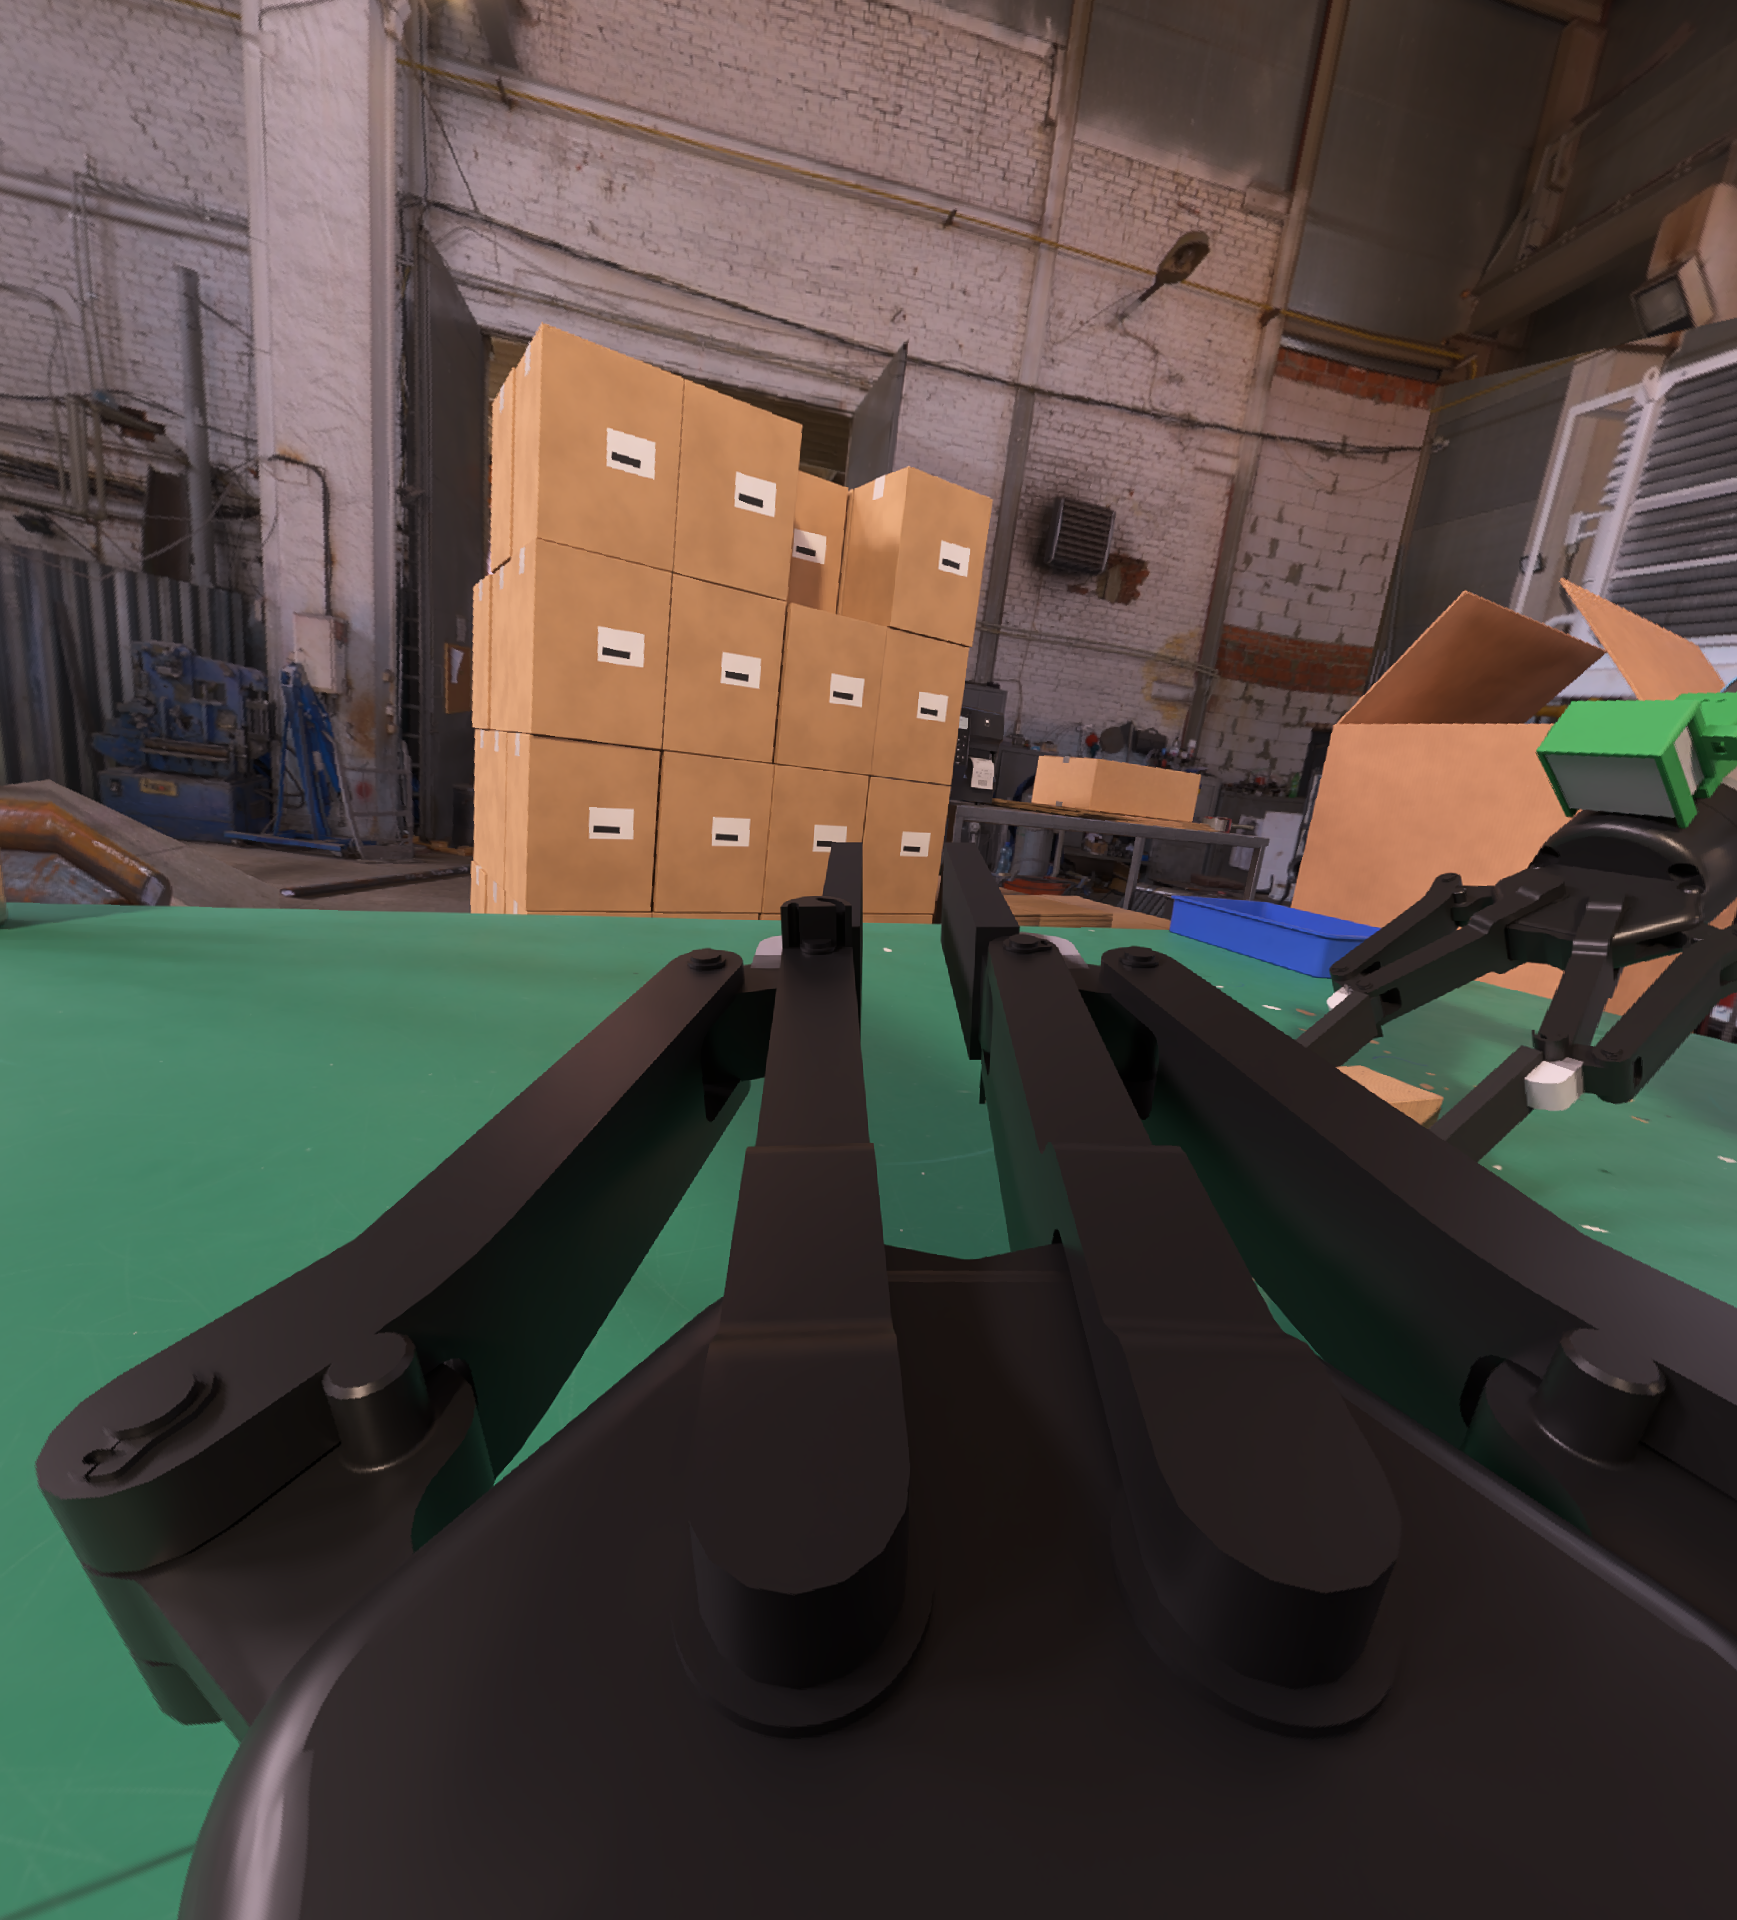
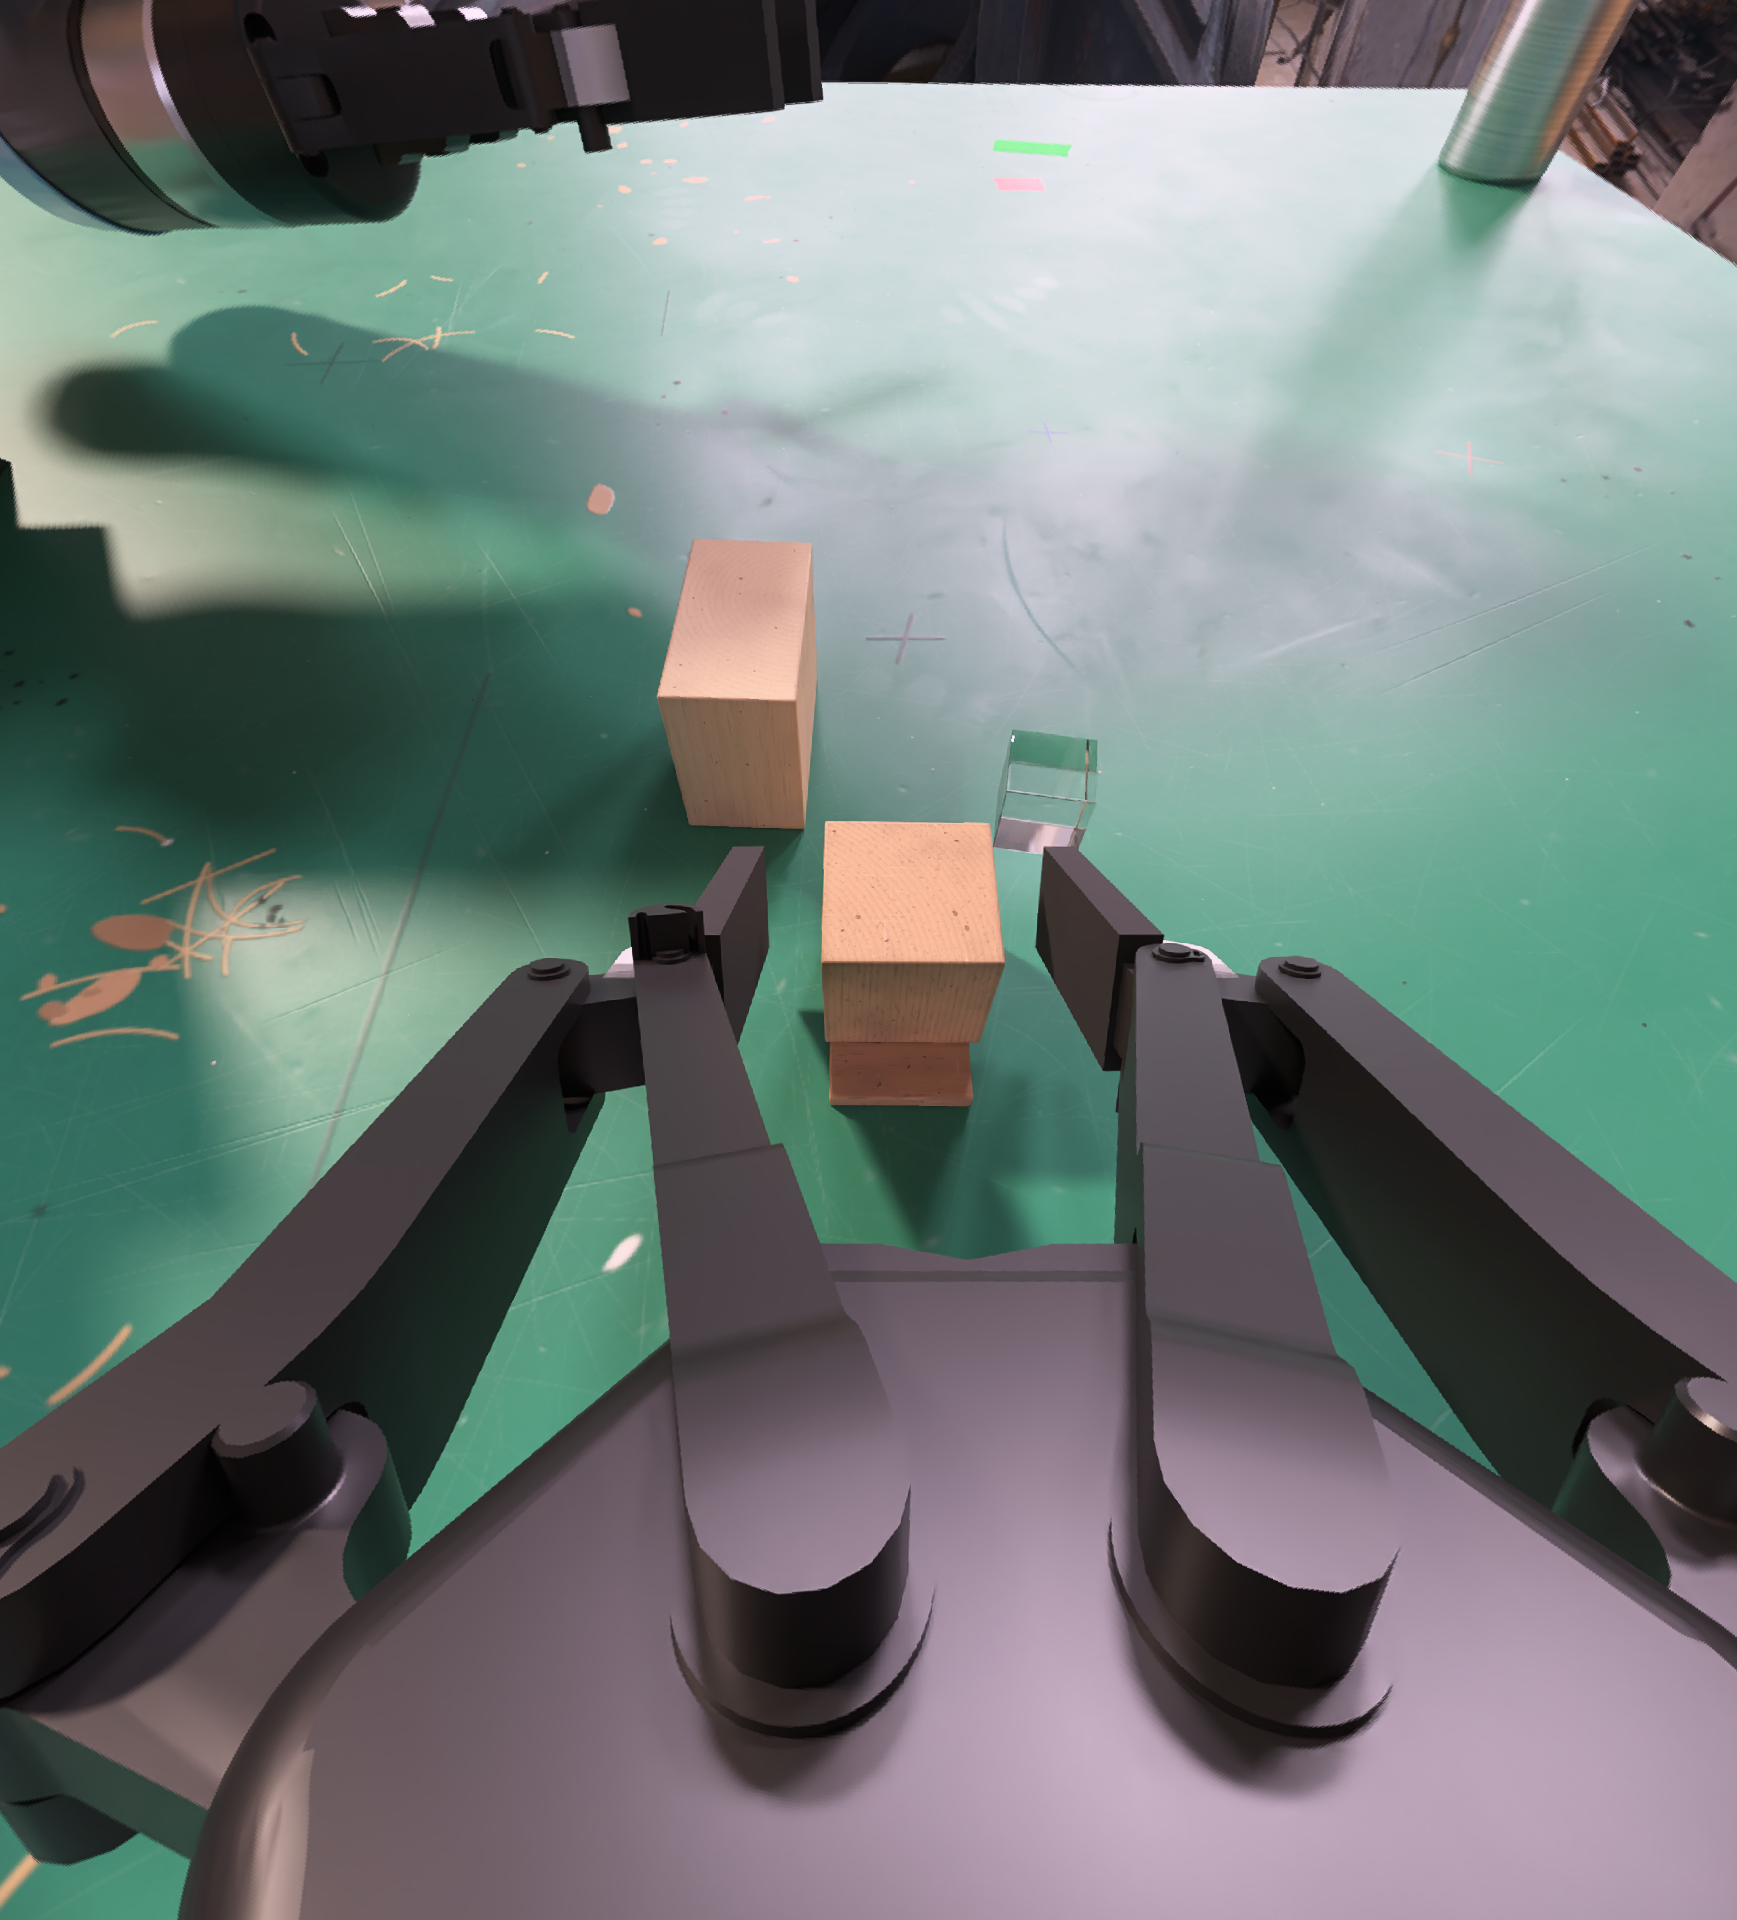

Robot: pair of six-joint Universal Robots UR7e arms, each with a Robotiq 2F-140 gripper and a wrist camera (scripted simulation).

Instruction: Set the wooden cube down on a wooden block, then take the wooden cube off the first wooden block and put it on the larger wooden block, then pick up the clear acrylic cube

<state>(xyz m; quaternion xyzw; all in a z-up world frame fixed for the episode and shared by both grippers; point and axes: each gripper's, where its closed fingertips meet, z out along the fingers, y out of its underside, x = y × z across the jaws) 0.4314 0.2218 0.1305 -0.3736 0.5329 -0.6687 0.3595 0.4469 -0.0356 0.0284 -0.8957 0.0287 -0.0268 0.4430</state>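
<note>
The wooden cube (image 2: 911, 930) sits on the small block (image 2: 900, 1075) between the spread fingers of the right tool (image 2: 900, 914), so moving it to the larger block (image 2: 739, 686) and lifting the clear cube (image 2: 1046, 790) remain; the left tool (image 1: 900, 883) idles, nearly closed on nothing.

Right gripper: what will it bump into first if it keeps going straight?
Probably the wooden cube resting on the small wooden block. The right gripper points down at it, jaws open on either side. Depth is hard to judge.
</note>
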